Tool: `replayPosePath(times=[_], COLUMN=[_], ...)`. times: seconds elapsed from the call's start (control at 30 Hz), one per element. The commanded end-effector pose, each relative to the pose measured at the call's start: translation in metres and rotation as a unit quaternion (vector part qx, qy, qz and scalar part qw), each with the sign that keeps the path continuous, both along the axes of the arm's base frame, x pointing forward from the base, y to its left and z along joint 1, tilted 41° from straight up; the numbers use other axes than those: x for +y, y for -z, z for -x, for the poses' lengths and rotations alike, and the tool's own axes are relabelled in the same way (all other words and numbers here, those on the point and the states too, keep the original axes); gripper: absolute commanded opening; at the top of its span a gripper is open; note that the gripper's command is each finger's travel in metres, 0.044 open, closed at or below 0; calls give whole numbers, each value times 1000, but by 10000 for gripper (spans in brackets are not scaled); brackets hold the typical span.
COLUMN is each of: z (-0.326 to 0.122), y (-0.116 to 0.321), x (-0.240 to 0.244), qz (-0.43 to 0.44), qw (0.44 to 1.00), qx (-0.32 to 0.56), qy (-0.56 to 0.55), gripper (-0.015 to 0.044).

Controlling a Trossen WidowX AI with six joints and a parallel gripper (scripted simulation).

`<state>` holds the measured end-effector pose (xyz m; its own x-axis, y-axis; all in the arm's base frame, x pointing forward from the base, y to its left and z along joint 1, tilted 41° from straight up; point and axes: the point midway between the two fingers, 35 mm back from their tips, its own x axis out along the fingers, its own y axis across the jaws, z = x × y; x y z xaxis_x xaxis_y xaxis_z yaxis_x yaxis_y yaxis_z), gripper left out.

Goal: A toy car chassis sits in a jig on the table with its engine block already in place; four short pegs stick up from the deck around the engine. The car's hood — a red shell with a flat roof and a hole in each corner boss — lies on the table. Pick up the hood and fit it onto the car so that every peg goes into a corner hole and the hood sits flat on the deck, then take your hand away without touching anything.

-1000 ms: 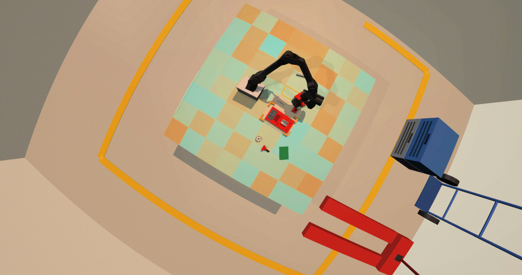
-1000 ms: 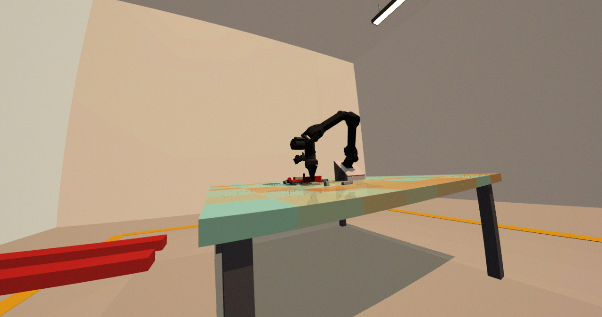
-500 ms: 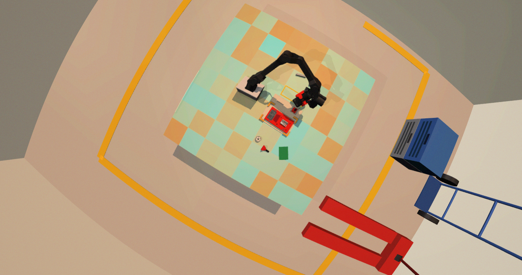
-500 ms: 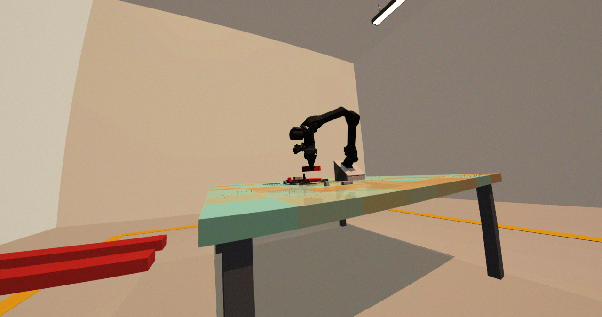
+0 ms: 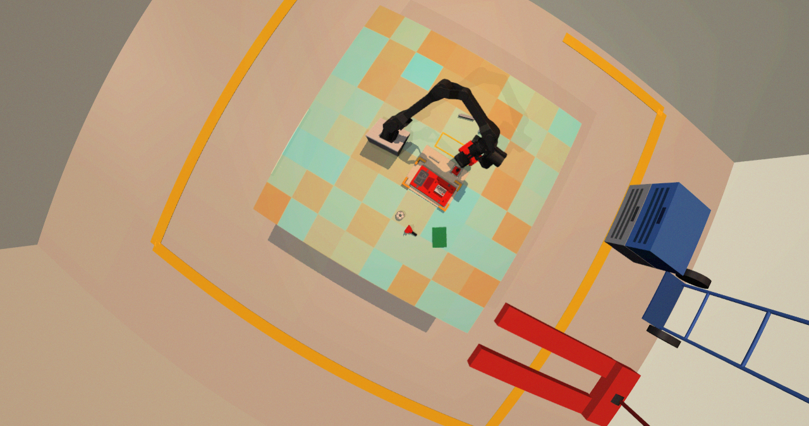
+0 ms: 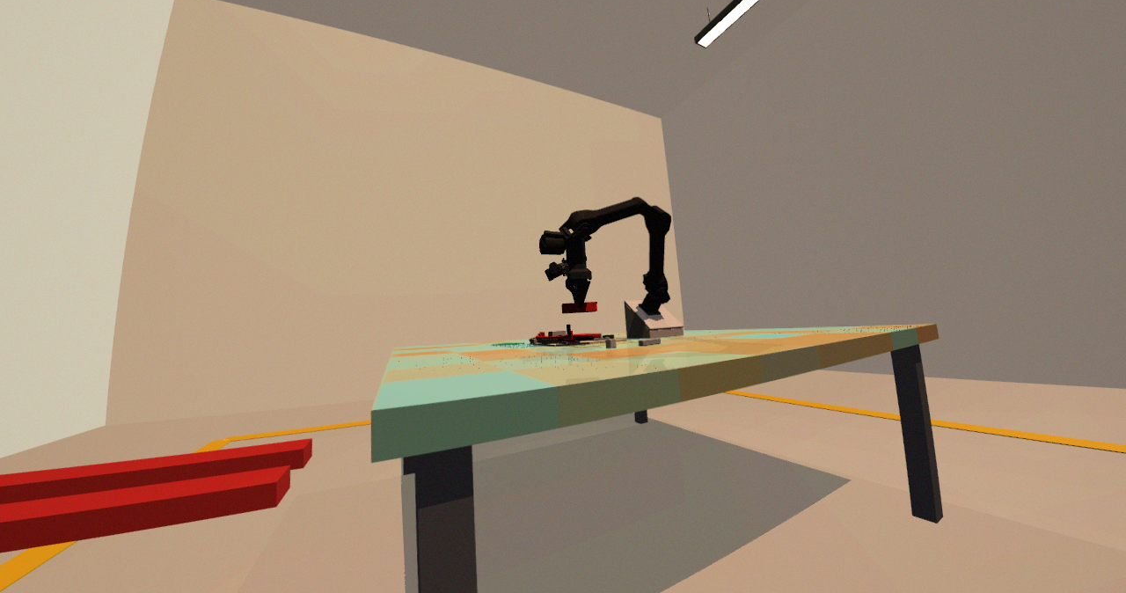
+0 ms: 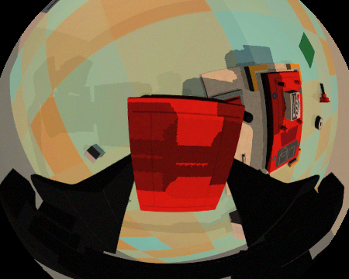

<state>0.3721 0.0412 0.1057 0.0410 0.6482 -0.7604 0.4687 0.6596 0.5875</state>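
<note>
My gripper [image 5: 466, 154] [image 6: 579, 303] [image 7: 181, 160] is shut on the red hood [image 5: 468, 148] [image 6: 568, 307] [image 7: 198, 129], its black fingers at two opposite sides. The hood is held level in the air, clear above the table, roof towards the wrist camera. The red chassis [image 5: 430, 182] [image 7: 277, 136] sits in the jig, off to the right of the hood in the wrist view. On its deck are the engine block [image 5: 441, 189] [image 7: 293, 105] and short pegs around it. The hood's corner holes cannot be made out.
A red piece with a black upright [image 7: 247, 116] stands in a holder between hood and chassis. A green rectangle [image 5: 438, 236] [image 7: 307, 50], a small red part [image 5: 409, 230] [image 7: 324, 99] and a wheel [image 5: 399, 215] [image 7: 319, 122] lie beyond the chassis. A small block [image 7: 92, 154] lies left in the wrist view.
</note>
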Motion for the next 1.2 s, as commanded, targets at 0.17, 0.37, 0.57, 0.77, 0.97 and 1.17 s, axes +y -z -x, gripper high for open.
replayPosePath(times=[0.17, 0.37, 0.57, 0.77, 0.97, 1.17], z=[0, 6, 13, 22, 34, 42], y=[35, 58, 80, 100, 120, 131], x=[-45, -73, -100, -125, -148, -160], qz=[11, 13, 15, 16, 15, 13], qw=[999, 998, 996, 992, 987, 983], qx=[-24, -42, -63, -84, -104, -120], qy=[-25, -42, -65, -91, -119, -140], gripper=[0, 0, 0, 0, 0, 0])
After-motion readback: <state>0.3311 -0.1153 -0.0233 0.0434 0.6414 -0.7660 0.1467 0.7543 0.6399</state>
